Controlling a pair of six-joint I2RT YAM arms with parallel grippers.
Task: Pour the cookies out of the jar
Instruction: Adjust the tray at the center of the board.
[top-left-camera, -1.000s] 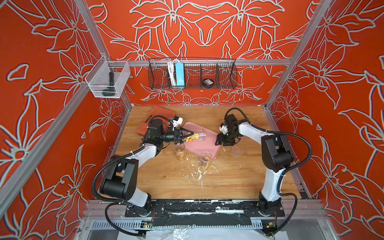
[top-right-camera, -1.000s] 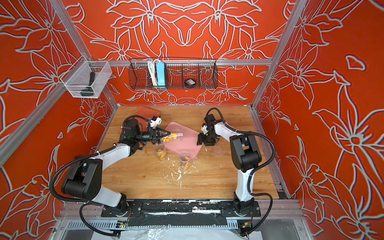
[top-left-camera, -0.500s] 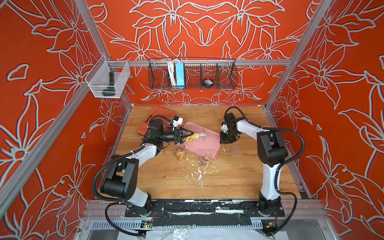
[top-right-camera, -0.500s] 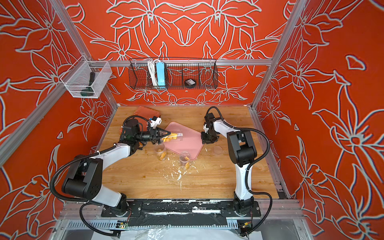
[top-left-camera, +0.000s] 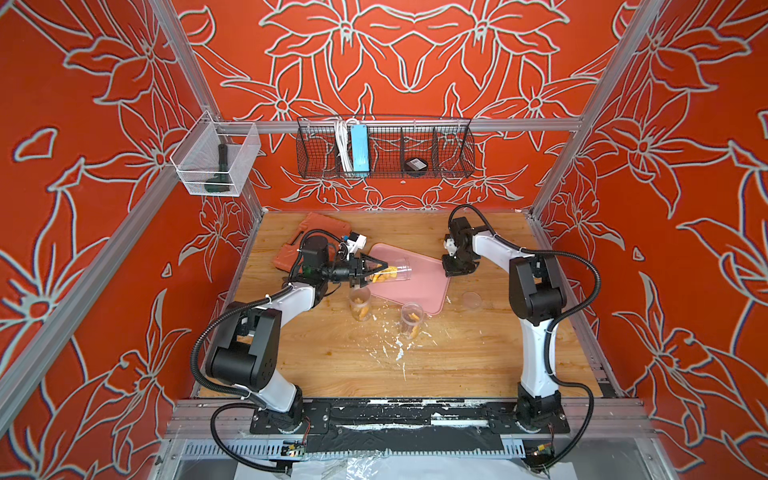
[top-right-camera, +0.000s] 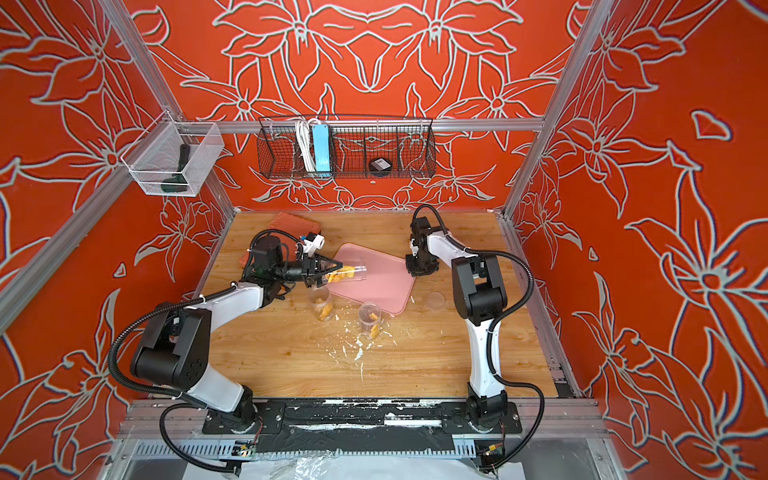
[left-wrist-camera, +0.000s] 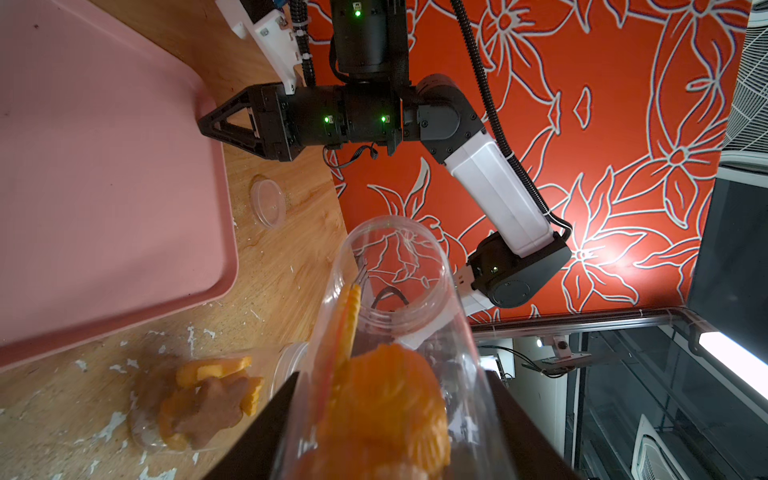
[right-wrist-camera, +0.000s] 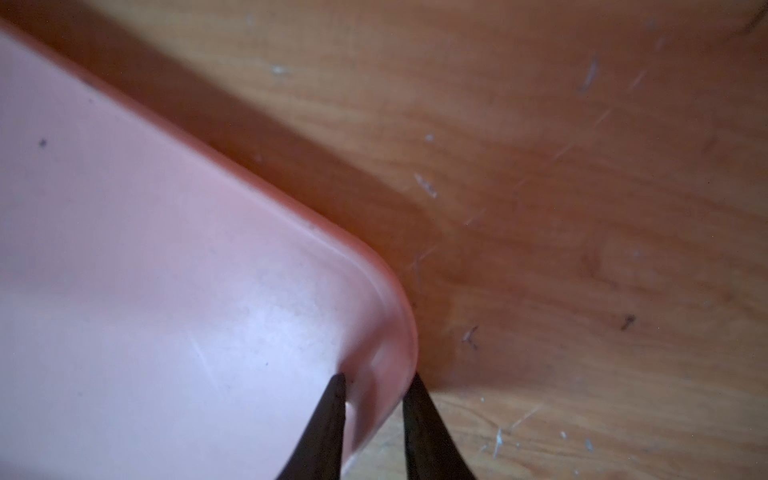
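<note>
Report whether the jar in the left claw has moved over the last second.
No. The jar stays on its side over the same end of the pink tray, held by the left claw.

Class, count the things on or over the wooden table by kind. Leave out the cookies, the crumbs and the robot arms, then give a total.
Jars: 3 (held jar, standing jars)
Pink tray: 1
Loose lid: 1
Red case: 1
Total: 6
</note>
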